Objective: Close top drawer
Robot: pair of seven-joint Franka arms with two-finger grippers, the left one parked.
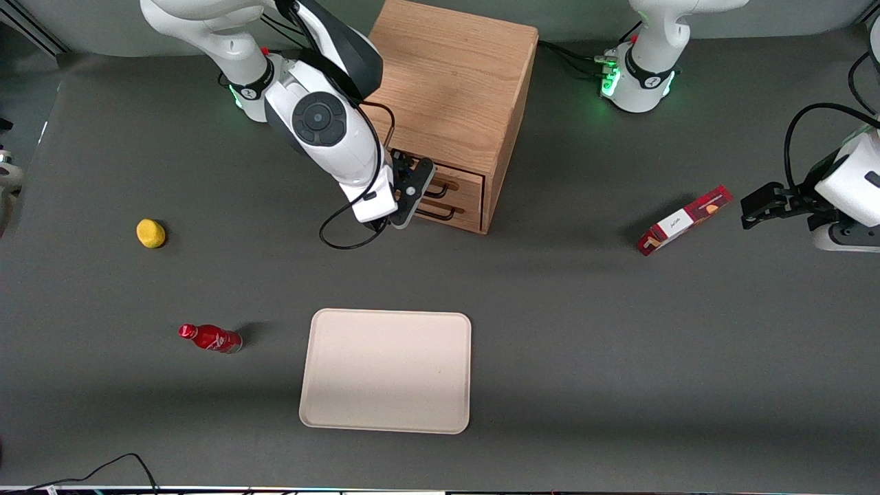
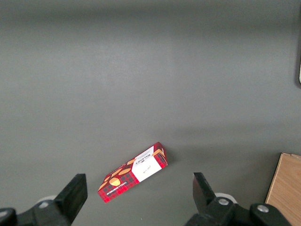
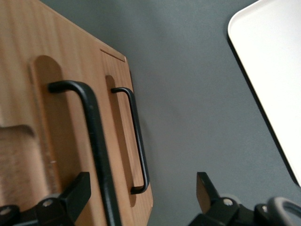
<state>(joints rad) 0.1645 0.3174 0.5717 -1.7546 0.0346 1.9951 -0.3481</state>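
Front view shows the top drawer (image 1: 459, 180) at the foot of the oak cabinet (image 1: 450, 89), its face turned toward the camera, and it sits a little proud of the lower drawer (image 1: 454, 212), so I judge it not quite home. My wrist view bears this out: the top drawer's black handle (image 3: 96, 136) stands closer to me than the lower drawer's handle (image 3: 136, 141), and a wooden lip shows beside it. My claw (image 1: 411, 191) hangs right in front of that drawer face, at about nine o'clock from the handles in the front view, with its fingers (image 3: 77, 190) spread wide and nothing between them; one finger is just by the top handle, though I cannot tell whether it touches. The drawer looks like a shallow wooden box, light and stiff, and I expect it to slide easily on its runners. No grip is needed: I would press flat on the wooden front or against the handle, near the middle, so it goes in square and does not jam. The cabinet seems heavy enough to stay put under a gentle push. Farther out on the table, a pale tray (image 1: 386, 371) lies at six o'clock from the cabinet, a red bottle (image 1: 210, 338) and a lemon (image 1: 150, 233) toward my end, and a red box (image 1: 683, 221) toward the parked arm's end.
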